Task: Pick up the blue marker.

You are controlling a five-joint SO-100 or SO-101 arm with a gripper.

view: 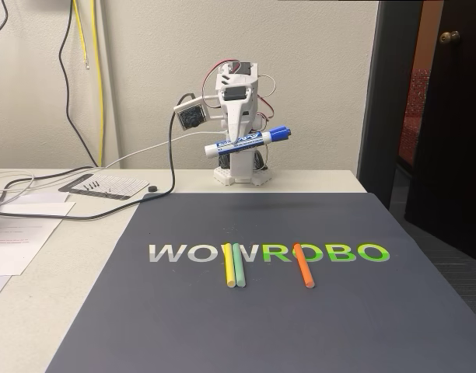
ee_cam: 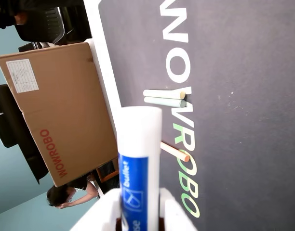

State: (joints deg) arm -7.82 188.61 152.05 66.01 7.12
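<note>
Three thin sticks lie on the dark mat nearest the fixed camera, well below and in front of the tool: a yellow stick (view: 228, 266) and a pale green stick (view: 238, 265) touching side by side, and an orange stick (view: 303, 266) apart from them to the right in that view. All three rest across the printed lettering on the mat (view: 183, 326), which covers the surface (view: 36, 311).

Farther back, the tool (view: 239, 144) hangs raised above the mat's far edge, closed around the blue marker (view: 250, 141). It grips the white barrel near mid-length, the blue cap sticking out to the right in the fixed view and tilted slightly up. In the wrist view the barrel (ee_cam: 138, 159) runs straight out between the white fingers (ee_cam: 174, 211).

Judging by its look, the marker is light, rigid and smooth plastic, so it could slip or swivel; a hold near the middle keeps it balanced.

Behind the arm stands a pale wall with hanging cables (view: 98, 85).
</note>
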